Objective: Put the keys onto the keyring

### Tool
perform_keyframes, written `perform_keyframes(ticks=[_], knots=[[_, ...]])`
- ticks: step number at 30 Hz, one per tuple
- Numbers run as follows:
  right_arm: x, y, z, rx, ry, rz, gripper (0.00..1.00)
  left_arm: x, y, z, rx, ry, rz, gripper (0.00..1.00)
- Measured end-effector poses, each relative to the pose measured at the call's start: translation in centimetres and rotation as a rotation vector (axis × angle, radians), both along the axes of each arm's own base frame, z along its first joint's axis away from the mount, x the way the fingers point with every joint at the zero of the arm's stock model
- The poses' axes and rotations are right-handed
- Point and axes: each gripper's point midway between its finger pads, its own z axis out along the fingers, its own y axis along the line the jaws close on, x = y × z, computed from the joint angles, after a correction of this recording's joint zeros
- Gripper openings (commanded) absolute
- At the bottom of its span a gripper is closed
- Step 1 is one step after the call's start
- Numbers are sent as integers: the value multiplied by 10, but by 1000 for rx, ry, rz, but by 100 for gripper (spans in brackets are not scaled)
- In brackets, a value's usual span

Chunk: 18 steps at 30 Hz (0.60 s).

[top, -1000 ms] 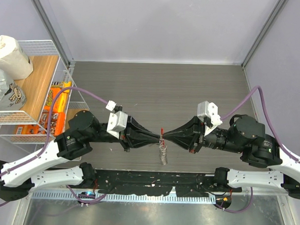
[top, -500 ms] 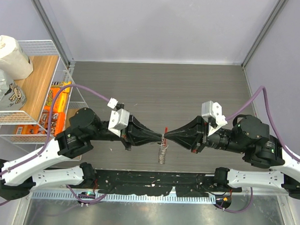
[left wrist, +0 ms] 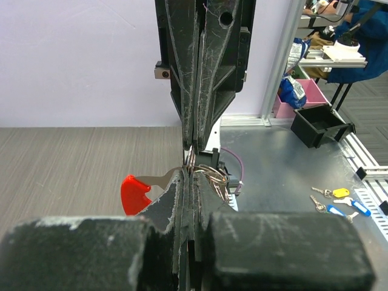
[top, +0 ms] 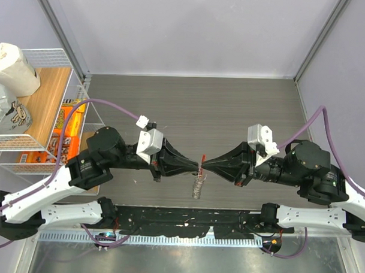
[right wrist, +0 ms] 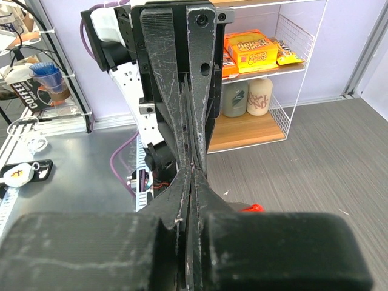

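Observation:
The keyring is held in the air between my two grippers: a red tab [top: 203,156] at the top and coiled silver wire rings [top: 197,186] hanging below. In the left wrist view the red tab [left wrist: 134,193] sits on a silver shank left of my fingers, and the wire rings [left wrist: 213,176] are to their right. My left gripper [top: 198,166] [left wrist: 193,176] is shut on the keyring. My right gripper [top: 205,165] [right wrist: 193,170] meets it tip to tip, shut at the same spot. The red tab [right wrist: 251,208] peeks out beside its fingers. No black-headed key shows.
A wire shelf [top: 72,117] with snack boxes and a paper roll [top: 14,68] stands at the left. Its boxes [right wrist: 251,51] and jars [right wrist: 245,97] also show in the right wrist view. Loose keys [left wrist: 334,200] and a black bin [left wrist: 318,124] lie on the metal surface beyond.
Both grippers, still tip to tip on the keyring, have shifted slightly to the right. The left arm has reached further out and the right arm has drawn back.

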Motion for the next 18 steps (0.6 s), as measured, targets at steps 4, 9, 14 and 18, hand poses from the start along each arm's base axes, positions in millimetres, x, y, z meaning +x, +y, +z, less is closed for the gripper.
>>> perform_keyframes(ticks=[4, 9, 14, 18], knots=[[-1, -5, 0, -1, -3, -1, 19, 1, -1, -2, 13, 3, 5, 0], [-2, -10, -4, -16, 1, -3, 37, 4, 0, -10, 52, 17, 20, 0], [-1, -22, -5, -30, 3, -25, 44, 4, 0, -17, 95, 20, 22, 0], [0, -29, -3, -69, 13, -45, 45, 3, 3, -18, 123, 12, 20, 0]])
